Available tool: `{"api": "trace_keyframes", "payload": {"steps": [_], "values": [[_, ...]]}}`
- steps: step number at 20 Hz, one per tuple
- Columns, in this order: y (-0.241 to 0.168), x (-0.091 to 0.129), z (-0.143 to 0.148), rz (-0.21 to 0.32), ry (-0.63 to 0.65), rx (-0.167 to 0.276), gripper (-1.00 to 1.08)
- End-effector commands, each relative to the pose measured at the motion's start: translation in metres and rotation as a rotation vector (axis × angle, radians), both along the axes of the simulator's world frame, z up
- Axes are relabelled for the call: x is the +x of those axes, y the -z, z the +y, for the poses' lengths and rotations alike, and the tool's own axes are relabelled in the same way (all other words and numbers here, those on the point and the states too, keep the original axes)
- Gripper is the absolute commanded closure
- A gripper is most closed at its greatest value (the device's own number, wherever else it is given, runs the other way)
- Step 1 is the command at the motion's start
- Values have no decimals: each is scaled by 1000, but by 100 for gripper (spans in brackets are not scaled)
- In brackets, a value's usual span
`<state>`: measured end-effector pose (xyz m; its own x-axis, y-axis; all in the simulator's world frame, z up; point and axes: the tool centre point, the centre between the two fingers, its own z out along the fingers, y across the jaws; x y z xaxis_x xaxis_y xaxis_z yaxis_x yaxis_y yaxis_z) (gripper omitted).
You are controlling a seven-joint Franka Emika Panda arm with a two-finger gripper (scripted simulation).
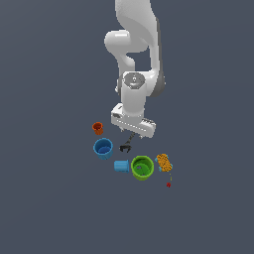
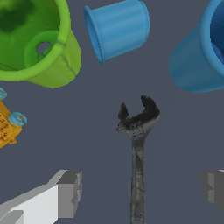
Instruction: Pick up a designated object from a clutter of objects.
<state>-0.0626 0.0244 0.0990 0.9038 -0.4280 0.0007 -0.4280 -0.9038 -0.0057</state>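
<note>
Gripper (image 2: 141,190) fingers spread wide, holding nothing, straddle black tool (image 2: 138,144); green cup (image 2: 41,48), light-blue cylinder (image 2: 118,28), blue cup (image 2: 201,52) lie beyond its forked head.

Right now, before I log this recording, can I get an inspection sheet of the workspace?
Surface: flat dark grey floor, bare beyond the cluster.
Job's thing: slim black wrench, lying flat between the open fingers, ungrasped.
Clutter: big green cup, blue cup, small orange cup, light-blue cylinder on its side, orange-yellow bumpy lump, tiny red bit.
Gripper: gripper open, above the handle.
Cables: nothing seen.
Surroundings: nothing seen.
</note>
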Motion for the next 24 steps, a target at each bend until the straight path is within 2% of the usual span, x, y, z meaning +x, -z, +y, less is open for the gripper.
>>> {"api": "trace_keyframes", "payload": {"steps": [1,10,18,24], "values": [[14,-9,1,0,37,-2,-92],[40,-29,4,3,106,-5,-92],[44,-30,4,4,107,-5,-92],[64,-31,4,4,108,-5,-92]]}}
